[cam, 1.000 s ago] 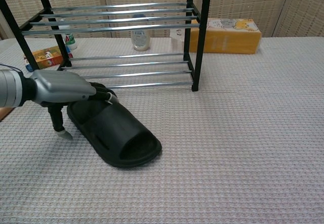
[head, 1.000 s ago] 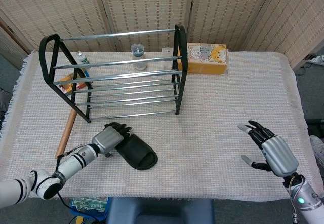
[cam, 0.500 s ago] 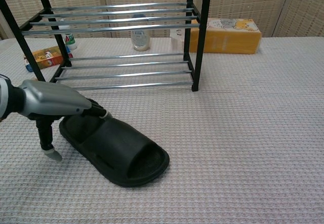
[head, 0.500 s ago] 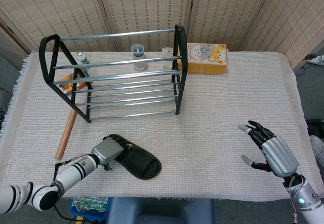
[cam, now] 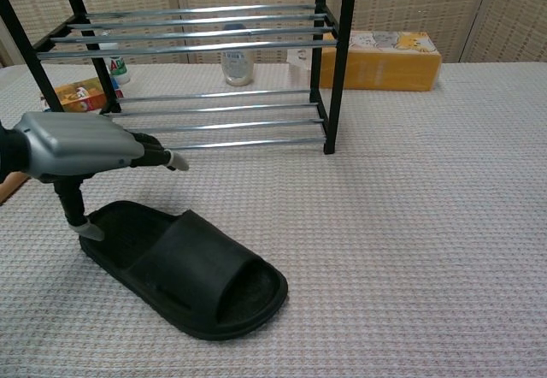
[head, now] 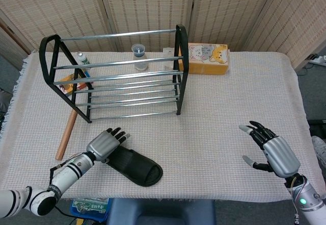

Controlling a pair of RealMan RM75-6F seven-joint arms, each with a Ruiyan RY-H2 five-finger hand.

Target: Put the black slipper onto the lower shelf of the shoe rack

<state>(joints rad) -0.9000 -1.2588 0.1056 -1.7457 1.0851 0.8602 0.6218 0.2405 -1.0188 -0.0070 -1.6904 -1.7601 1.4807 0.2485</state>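
Note:
The black slipper (head: 134,166) (cam: 186,269) lies flat on the cloth near the table's front edge, toe toward the right. My left hand (head: 105,143) (cam: 84,151) hovers just above its heel end with fingers spread, its thumb pointing down close to the heel rim; it holds nothing. The black and chrome shoe rack (head: 117,77) (cam: 202,121) stands behind the slipper, its lower shelf of chrome bars bare. My right hand (head: 270,151) rests open over the cloth at the front right, far from the slipper, and shows in the head view only.
A wooden stick (head: 68,133) lies left of the rack. Behind and beside the rack are an orange tissue box (head: 208,59) (cam: 382,59), a small jar (head: 138,55) (cam: 237,66), a bottle (head: 81,59) and a colourful carton (cam: 75,97). Open cloth spans the middle and right.
My left hand let go of the slipper's heel, lifted and opened its fingers. The slipper has slid toward the front edge and now lies free. The right hand stayed still.

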